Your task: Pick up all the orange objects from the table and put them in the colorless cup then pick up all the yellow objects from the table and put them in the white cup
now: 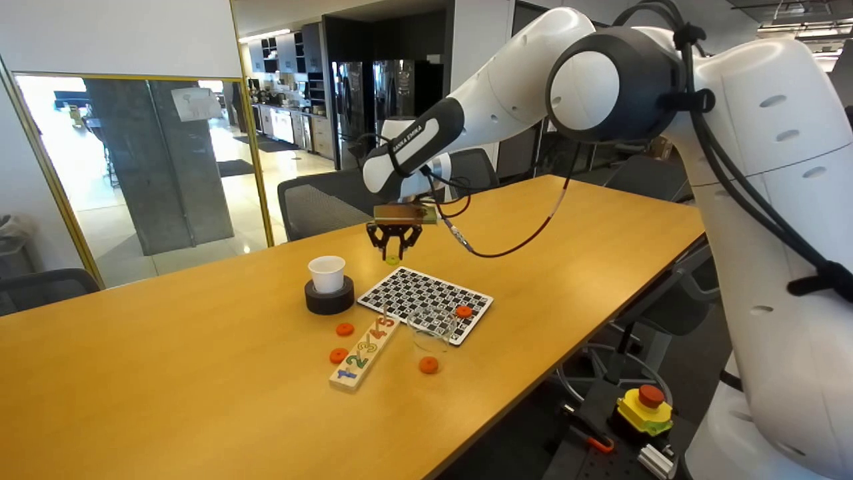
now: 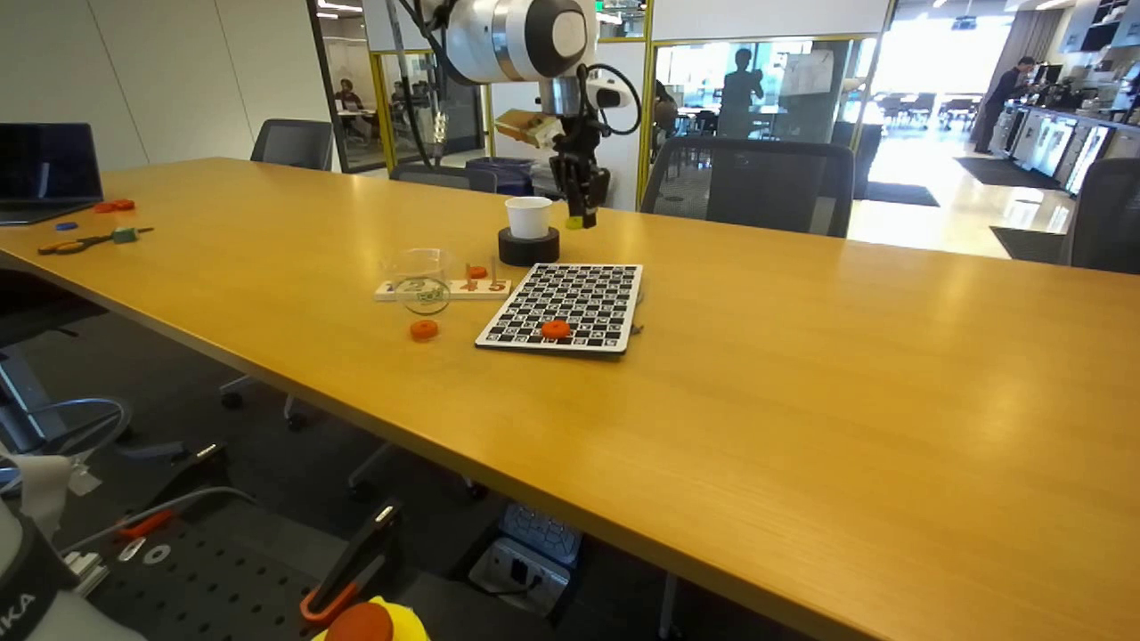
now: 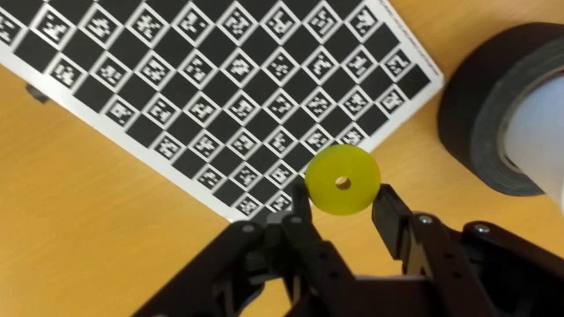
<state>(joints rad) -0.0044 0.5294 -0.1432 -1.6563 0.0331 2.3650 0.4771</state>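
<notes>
My gripper [image 3: 343, 189] is shut on a yellow disc [image 3: 332, 198] with a hole in its middle, held at the fingertips above the table. In an exterior view the yellow disc [image 1: 392, 261] hangs beside and above the white cup [image 1: 327, 275]; the white cup [image 3: 539, 127] also shows at the wrist view's right edge, apart from the gripper. The colorless cup [image 2: 423, 276] stands transparent near the number board. Orange discs lie on the table: one [image 1: 428, 365] by the colorless cup, one [image 1: 463, 311] on the checkered board, others [image 1: 344, 329] nearer the white cup.
A black tape roll [image 1: 329, 299] bears the white cup. The checkered board [image 1: 420, 291] lies flat below the gripper. A wooden number board [image 1: 365, 353] with upright pegs sits beside it. A laptop [image 2: 49, 165], pliers [image 2: 80, 243] and orange-red pieces [image 2: 113, 206] are farther off.
</notes>
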